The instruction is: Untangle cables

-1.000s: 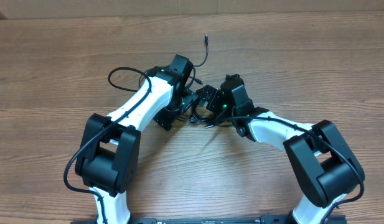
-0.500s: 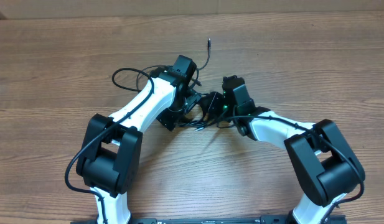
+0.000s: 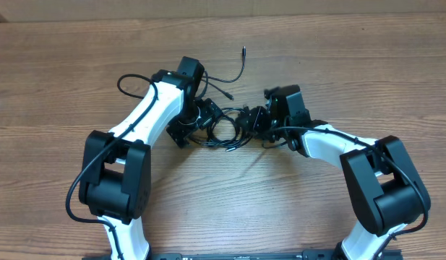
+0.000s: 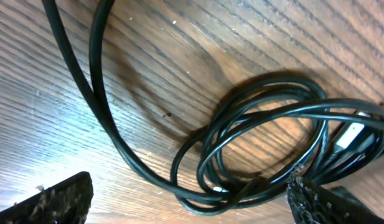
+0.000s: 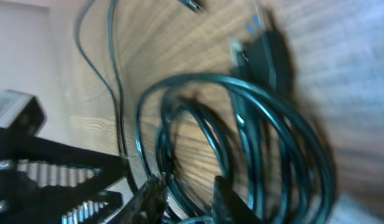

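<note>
The cables (image 3: pixel 223 132) are thin black cords coiled in a loose bundle on the wooden table (image 3: pixel 353 65), between my two grippers. One free end with a small plug (image 3: pixel 243 50) trails toward the far side. My left gripper (image 3: pixel 194 123) stands open over the bundle's left side. In the left wrist view the cable loops (image 4: pixel 276 79) lie between its wide-apart fingertips (image 4: pixel 55 202), at the gripper's (image 4: pixel 192 208) mouth. My right gripper (image 3: pixel 253 119) is at the bundle's right side. The right wrist view shows this gripper (image 5: pixel 188 200) part open at strands of the coil (image 5: pixel 204 78).
A flat silver plug (image 4: pixel 350 134) lies inside the coil in the left wrist view. The right wrist view is blurred, with a dark plug body (image 5: pixel 260 46) above the coil and the left gripper's frame (image 5: pixel 36 155) close at the left. Bare wooden table surrounds both arms.
The right gripper has partly closed at the coil. The left arm has swung left, so more of the bundle shows between the two grippers.
</note>
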`<action>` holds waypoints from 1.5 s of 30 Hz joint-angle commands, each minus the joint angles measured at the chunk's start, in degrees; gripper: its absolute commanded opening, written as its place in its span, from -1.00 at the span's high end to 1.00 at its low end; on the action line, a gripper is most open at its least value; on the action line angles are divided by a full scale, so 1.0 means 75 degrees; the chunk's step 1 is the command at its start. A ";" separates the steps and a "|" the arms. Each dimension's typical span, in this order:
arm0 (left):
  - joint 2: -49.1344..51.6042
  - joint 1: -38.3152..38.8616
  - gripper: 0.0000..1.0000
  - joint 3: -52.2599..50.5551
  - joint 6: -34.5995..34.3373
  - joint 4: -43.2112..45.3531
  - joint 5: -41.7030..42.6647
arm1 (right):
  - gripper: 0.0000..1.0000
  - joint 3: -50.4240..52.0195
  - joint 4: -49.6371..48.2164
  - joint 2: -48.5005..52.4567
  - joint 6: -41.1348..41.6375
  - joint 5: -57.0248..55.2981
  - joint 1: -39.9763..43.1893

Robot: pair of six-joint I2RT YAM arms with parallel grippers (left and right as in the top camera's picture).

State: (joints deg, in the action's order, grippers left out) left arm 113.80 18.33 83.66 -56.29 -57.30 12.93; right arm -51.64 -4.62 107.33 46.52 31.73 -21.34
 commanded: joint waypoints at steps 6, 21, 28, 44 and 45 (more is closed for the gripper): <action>-0.0131 0.0020 -0.99 0.0189 0.0475 0.0105 -0.0347 | 0.56 -0.0012 0.0274 0.0020 0.0090 0.0035 -0.0149; -0.0131 0.0361 0.03 0.0181 0.0816 0.0032 0.0714 | 0.45 -0.0012 0.0644 0.0023 0.0828 -0.1172 -0.0522; -0.0131 0.0615 0.05 0.0166 0.0650 -0.0201 0.0618 | 0.55 -0.0012 0.0632 0.0023 0.0831 -0.1390 -0.0548; -0.0128 0.1110 -0.03 -0.0184 -0.1743 0.0006 0.0070 | 0.68 -0.0012 0.0571 0.0023 0.0828 -0.1492 -0.0583; -0.0125 0.1137 0.00 -0.0219 -0.1760 0.0114 0.0017 | 0.68 -0.0012 0.0554 0.0023 0.0828 -0.1489 -0.0597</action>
State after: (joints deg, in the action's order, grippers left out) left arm 113.80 25.96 83.31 -64.58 -57.28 14.68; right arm -51.64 -0.05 107.33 52.51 21.58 -25.28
